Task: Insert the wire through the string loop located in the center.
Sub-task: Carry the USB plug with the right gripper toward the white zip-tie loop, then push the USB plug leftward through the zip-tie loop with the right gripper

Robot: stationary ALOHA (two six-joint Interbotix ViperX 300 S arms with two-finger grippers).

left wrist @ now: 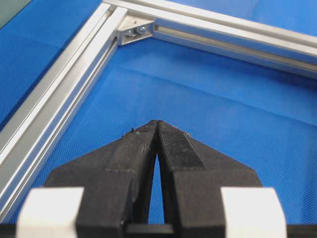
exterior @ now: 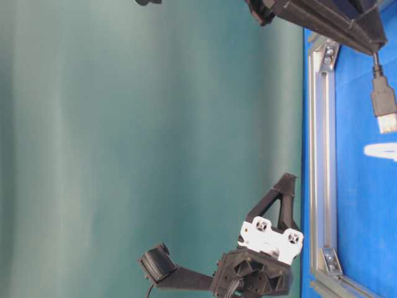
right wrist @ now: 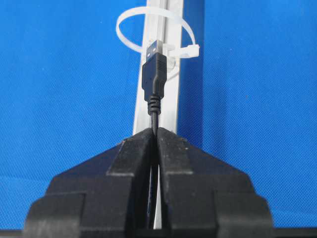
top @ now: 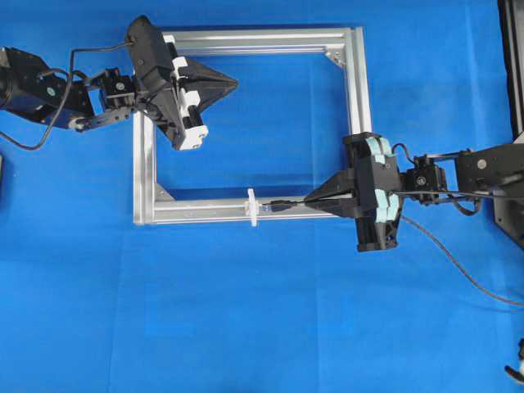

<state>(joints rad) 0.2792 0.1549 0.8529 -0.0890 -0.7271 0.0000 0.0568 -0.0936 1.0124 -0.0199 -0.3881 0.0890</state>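
The wire [top: 458,258] is a thin black cable ending in a dark plug [right wrist: 153,78] with a metallic tip. My right gripper [right wrist: 154,131] is shut on the wire just behind the plug, above the frame's near bar [top: 205,213]. The plug [top: 278,207] points at the white string loop [top: 253,206], its tip just short of the loop [right wrist: 153,32]. The plug also shows in the table-level view [exterior: 383,99], with the loop [exterior: 381,150] below it. My left gripper [top: 232,82] is shut and empty, over the blue mat inside the frame; its tips also show in the left wrist view [left wrist: 157,124].
The silver aluminium frame [top: 357,82] lies as a rectangle on the blue mat, with corner brackets [left wrist: 134,30] inside its corners. The wire trails off to the right across the mat. A black stand [top: 512,65] rises at the right edge.
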